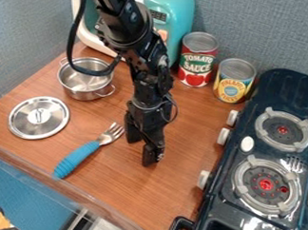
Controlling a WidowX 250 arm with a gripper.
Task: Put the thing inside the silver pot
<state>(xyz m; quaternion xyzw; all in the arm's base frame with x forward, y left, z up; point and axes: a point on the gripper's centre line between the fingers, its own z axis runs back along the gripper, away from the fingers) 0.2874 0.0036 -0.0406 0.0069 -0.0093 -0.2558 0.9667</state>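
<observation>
The likeliest thing to move is the fork (pixel 88 150), lying on the bench (pixel 121 187) outside the pot (pixel 81 93); seen from above, it is near the fingers (pixel 151 154), at their nine o'clock. The step looks to be the pick-up: shift toward nine, turn the fingers to straddle the thick blue handle, whose butt points between seven and eight, and come down square before squeezing. The padded handle should grip better than the thin metal neck. Lift clear of the rim, then carry toward eleven o'clock; the fork may be long for the pot, so lowering it handle first, at a tilt, could keep it from tipping out.

The arm (pixel 148 69) hangs from twelve o'clock, its fingers pointing down toward six, spread apart with nothing seen between them.
</observation>
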